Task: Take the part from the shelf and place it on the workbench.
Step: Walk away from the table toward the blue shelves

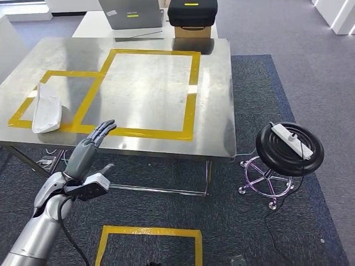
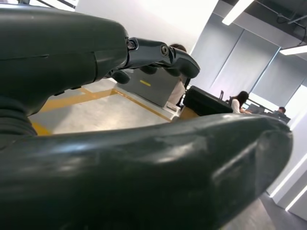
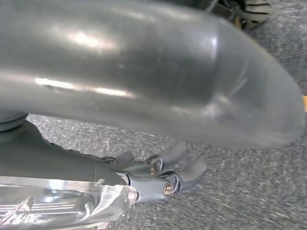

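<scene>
The white part lies on the steel workbench, at its left end inside the smaller yellow-taped square. My left hand hovers at the bench's front edge, a little to the right of the part and apart from it. Its fingers are stretched out over the edge and hold nothing. The left wrist view looks past the same left hand, its fingers spread away from the thumb above the taped tabletop. My right hand hangs over grey carpet, its fingers loosely extended and empty.
A black round stool carrying a white power strip stands right of the bench. A yellow taped square marks the carpet before me. Behind the bench stand a grey laptop and a black case. People sit far off.
</scene>
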